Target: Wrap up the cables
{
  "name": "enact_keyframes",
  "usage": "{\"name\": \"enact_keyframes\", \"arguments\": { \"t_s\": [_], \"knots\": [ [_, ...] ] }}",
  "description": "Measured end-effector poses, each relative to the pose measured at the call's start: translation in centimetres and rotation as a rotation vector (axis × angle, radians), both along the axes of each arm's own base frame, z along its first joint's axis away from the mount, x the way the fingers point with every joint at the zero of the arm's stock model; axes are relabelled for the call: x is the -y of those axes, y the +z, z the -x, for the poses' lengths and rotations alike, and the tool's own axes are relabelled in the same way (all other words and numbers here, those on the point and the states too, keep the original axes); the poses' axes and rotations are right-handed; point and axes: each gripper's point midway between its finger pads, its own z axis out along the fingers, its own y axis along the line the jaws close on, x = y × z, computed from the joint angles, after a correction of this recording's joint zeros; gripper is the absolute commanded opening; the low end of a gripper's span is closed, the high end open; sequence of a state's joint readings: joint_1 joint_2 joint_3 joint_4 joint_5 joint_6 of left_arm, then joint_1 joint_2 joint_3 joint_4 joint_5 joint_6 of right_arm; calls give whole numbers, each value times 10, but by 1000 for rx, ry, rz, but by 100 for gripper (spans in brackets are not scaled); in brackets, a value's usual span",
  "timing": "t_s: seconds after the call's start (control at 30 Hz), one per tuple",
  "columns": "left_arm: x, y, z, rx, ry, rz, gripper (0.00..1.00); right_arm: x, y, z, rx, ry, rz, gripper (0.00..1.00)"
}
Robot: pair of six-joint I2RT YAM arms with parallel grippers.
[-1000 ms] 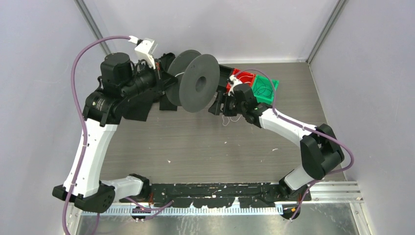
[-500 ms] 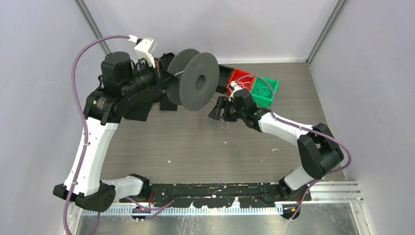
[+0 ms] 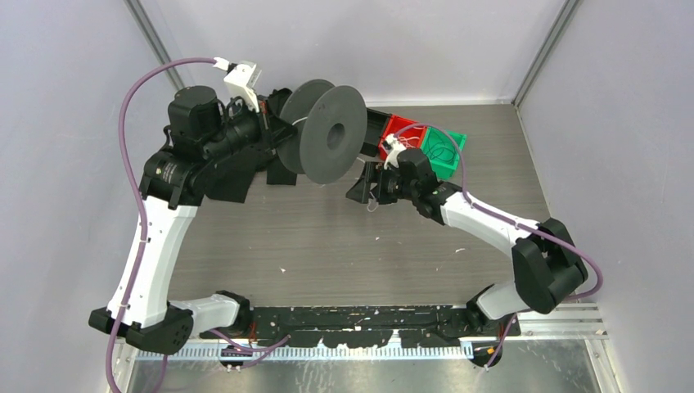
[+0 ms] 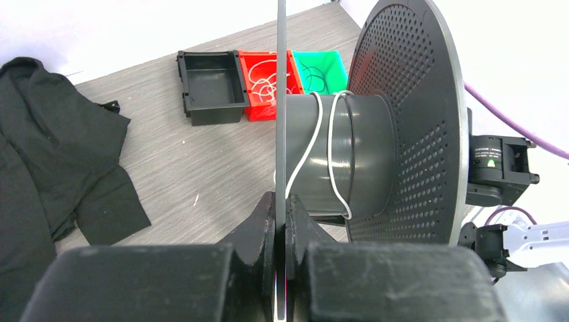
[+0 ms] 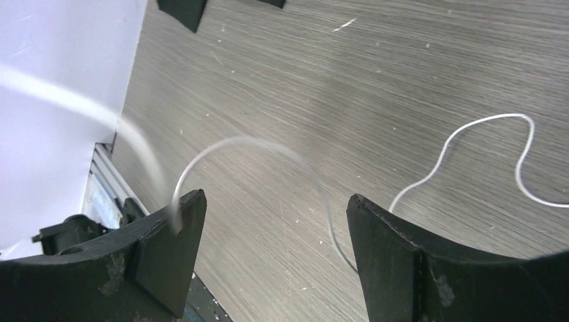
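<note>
Two robot arms stand bolted side by side at the near edge of a wood-grain table (image 3: 327, 246). Just past mid-table, the right gripper (image 5: 274, 208) reaches toward the left with its two fingers spread wide and nothing clamped between them. A thin white cable (image 5: 248, 140) arcs across the gap, blurred, brushing close by one fingertip, though whether it touches cannot be made out. The rest of that strand trails in loose curves over the tabletop to the right. Farther back and to the left, the left gripper (image 4: 280, 208) is raised above the table, its fingers pinched tight on the thin rim of one disc of a dark grey spool (image 3: 331, 137). The spool is held off the table with both discs upright, and the far disc is dotted with small holes. About two turns of the same cable lie around the spool's barrel between the discs, and one end drops from it toward the right gripper. A black cloth (image 4: 60, 154) lies crumpled on the table on the left, under the raised arm. At the far right of the table three small bins sit in a row, touching. The black bin (image 4: 211, 80) is on the left. The red bin (image 4: 265, 74) in the middle holds more white cables (image 4: 263, 82) in curly loops. The green bin (image 3: 446, 151) on the right holds thin dark wires.
</note>
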State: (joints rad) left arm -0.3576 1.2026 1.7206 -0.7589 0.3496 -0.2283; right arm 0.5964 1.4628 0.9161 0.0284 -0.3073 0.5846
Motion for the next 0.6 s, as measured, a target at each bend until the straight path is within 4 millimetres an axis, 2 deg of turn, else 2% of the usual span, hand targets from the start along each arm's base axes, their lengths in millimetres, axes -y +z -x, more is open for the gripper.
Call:
{"name": "enact_keyframes", "arguments": {
  "t_s": [0.1, 0.2, 0.3, 0.47, 0.6],
  "knots": [
    [0, 0, 0, 0, 0, 0, 0, -1, 9, 5, 28, 35, -11, 82],
    [0, 1, 0, 4, -2, 2, 0, -2, 10, 9, 37, 71, -6, 81],
    [1, 2, 0, 7, -3, 3, 0, -4, 5, 13, 24, 99, 0, 78],
    [1, 2, 0, 7, -8, 5, 0, -4, -7, 13, 0, 108, 22, 62],
    [2, 2, 1, 7, -11, 5, 0, -3, -14, 10, -5, 94, 38, 62]
  ]
}}
